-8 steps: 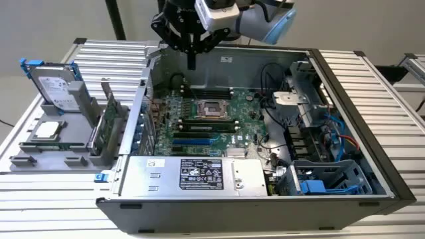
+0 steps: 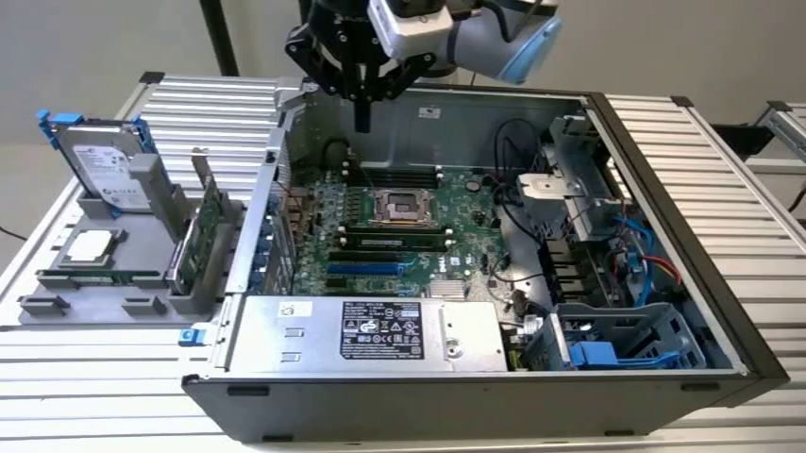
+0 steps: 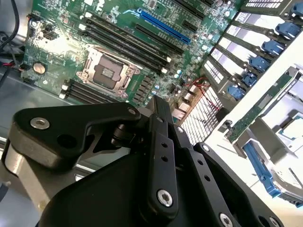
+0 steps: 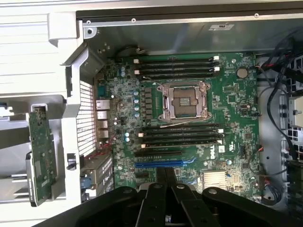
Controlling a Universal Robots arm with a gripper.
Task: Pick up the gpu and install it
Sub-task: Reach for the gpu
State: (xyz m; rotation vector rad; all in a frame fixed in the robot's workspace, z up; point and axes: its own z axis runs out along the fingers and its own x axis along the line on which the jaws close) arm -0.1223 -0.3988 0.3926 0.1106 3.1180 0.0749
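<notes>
Hovering over the motherboard (image 2: 377, 236), tool (image 2: 362, 121) pinched closed, gpu (image 2: 206, 231) well apart.

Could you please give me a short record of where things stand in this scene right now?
gripper: above the open case, fingers shut, holding nothing
graphics card: upright in the grey holder outside the case, at the exterior view's left
motherboard: flat in the case, blue slot empty
hard drive: upright in the holder
task state: card not yet picked up
</notes>
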